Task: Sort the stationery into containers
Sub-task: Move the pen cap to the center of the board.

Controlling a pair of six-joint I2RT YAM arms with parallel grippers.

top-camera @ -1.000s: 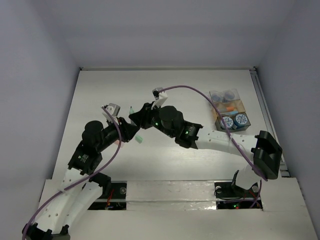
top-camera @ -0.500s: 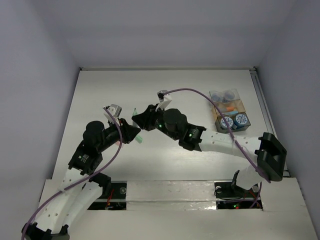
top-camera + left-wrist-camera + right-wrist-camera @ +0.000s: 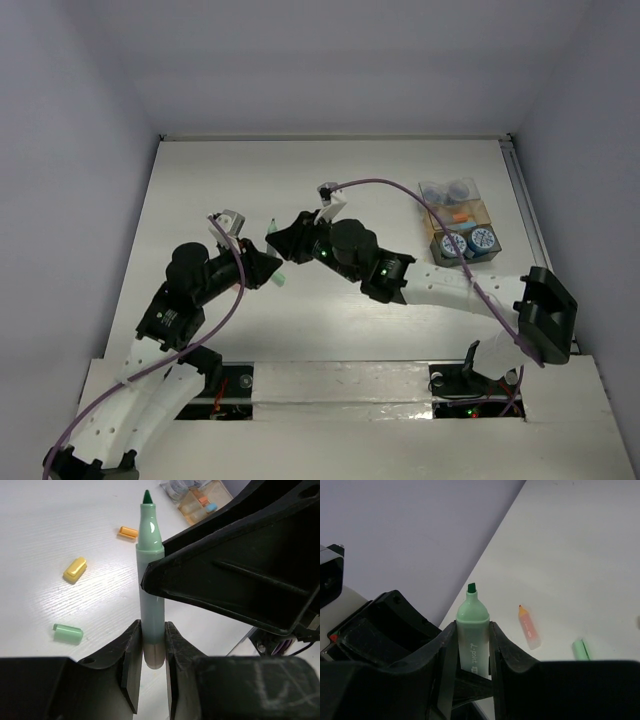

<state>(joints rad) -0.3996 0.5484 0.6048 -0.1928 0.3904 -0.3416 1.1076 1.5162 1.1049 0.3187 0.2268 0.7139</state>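
A grey-green pen (image 3: pixel 151 570) with its dark green tip bare stands upright between both grippers, above the table's left middle (image 3: pixel 271 224). My left gripper (image 3: pixel 152 650) is shut on its lower end. My right gripper (image 3: pixel 472 645) is shut on its upper body (image 3: pixel 474 625), just below the shoulder. In the top view the two grippers meet, left (image 3: pixel 266 264) and right (image 3: pixel 282 240). The containers (image 3: pixel 460 215) stand at the far right, with blue-and-white tape rolls (image 3: pixel 470 242) in the near compartments.
On the table below lie a green cap (image 3: pixel 68 633), a yellow piece (image 3: pixel 75 570) and an orange piece (image 3: pixel 128 532). An orange-red pen (image 3: pixel 529 627) lies beside the green cap (image 3: pixel 580 649). A purple cable (image 3: pixel 420 205) arcs over the right arm towards the containers.
The right arm has shifted slightly right and nearer, with the pen held between both grippers. The left arm has barely moved.
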